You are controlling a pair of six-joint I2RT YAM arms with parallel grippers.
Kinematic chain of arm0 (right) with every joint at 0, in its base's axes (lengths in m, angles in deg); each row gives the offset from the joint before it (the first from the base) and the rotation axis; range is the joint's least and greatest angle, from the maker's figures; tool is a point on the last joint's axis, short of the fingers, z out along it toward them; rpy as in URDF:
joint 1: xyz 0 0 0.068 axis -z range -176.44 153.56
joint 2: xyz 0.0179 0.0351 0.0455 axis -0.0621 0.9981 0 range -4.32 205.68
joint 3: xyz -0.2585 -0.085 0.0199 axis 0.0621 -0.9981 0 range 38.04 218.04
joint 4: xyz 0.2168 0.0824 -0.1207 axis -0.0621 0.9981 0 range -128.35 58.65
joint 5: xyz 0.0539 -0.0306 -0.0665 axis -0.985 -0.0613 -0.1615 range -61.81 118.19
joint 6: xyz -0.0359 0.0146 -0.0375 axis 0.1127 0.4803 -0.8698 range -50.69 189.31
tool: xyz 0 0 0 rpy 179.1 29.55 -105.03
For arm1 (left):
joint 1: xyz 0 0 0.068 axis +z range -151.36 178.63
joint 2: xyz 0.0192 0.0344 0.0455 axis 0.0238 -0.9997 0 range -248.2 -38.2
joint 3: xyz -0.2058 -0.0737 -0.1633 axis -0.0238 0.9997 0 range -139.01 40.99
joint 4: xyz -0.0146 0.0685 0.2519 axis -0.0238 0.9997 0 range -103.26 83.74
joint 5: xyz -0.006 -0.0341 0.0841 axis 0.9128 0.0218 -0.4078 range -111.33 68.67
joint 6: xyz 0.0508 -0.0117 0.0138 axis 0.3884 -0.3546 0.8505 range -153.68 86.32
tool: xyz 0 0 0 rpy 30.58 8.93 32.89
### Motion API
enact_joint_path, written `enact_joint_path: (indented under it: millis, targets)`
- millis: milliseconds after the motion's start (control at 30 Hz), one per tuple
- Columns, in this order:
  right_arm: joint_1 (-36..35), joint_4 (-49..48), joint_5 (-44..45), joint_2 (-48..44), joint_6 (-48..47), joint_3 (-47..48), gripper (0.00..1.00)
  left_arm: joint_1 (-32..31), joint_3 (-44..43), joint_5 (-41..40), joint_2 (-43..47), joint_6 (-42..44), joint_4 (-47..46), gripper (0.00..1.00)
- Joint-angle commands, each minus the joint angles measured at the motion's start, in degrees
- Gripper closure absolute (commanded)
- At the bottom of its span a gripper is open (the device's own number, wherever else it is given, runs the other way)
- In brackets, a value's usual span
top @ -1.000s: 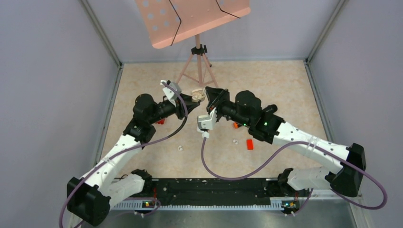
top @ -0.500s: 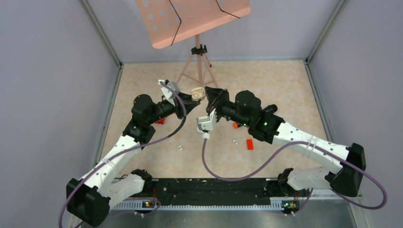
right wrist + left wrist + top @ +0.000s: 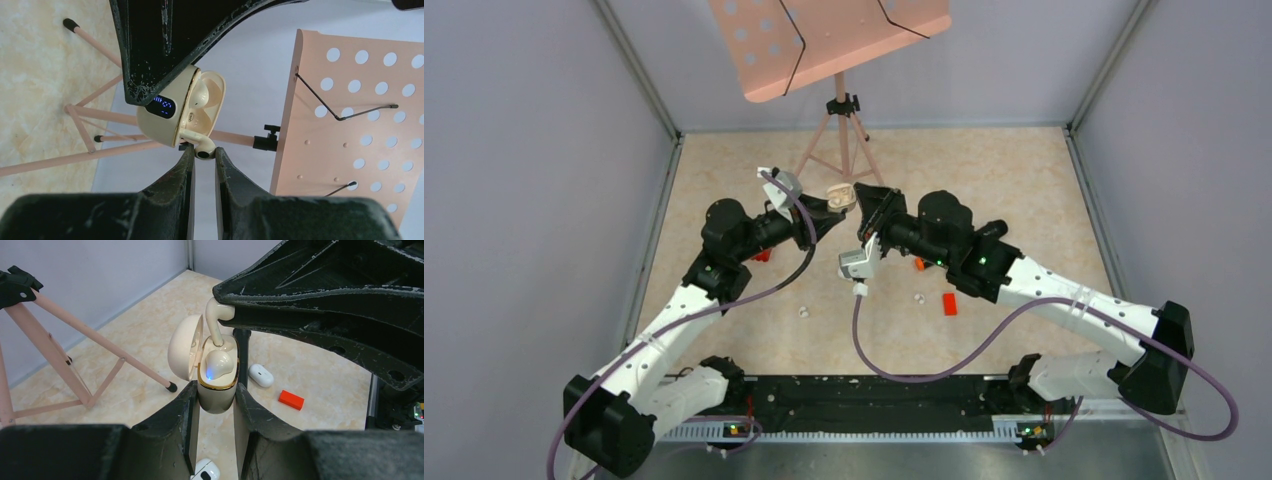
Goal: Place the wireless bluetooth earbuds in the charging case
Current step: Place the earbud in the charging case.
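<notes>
A small cream plastic earbud [image 3: 202, 146] with a short stem is pinched at its upper end between the narrowly closed fingers of the right pincer [image 3: 204, 152]. Its lower end reaches down into the open mouth of a rounded, glossy cream plastic charging case [image 3: 216, 399]. The charging case is clamped upright by its lower body in the left pincer [image 3: 216, 390] and is held above the beige marble-patterned desk [image 3: 984, 180] (the two pincers meet below the pink perforated music stand [image 3: 829, 40]).

The hinged lid [image 3: 182, 347] is swung open to one side, and a gold band is seen round the rim of the case. A second cream earbud [image 3: 219, 362] is already seated in the case, just in front of the gripped one, with a small blue light lit on it.

A blue digital readout [image 3: 164, 106] is shown on the front of the case, but its digits cannot be read with certainty. A tiny dark mark near the rim is likewise illegible.

On the desk below, a white pebble-shaped piece [image 3: 261, 375] and a small red block [image 3: 291, 399] are seen near each other, not touching.
</notes>
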Motion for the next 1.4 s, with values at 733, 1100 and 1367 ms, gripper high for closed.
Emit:
enact_joint_path:
  millis: [733, 1100, 1367]
  targets:
    - [-0.53, -0.55, -2.1, 1.32, -3.18, 0.77, 1.0, -0.03, -1.1, -3.39, 0.88, -2.69, -6.07, 1.0]
    - [-0.48, -10.11, 4.04, 1.83, -6.65, -2.25, 1.0, -0.1, -0.78, -3.47, 0.96, -2.1, -5.02, 1.0]
    - [-0.48, -8.24, 3.44, 1.94, -7.57, -2.36, 1.0, -0.1, -0.71, -3.81, 1.32, -2.32, -5.23, 1.0]
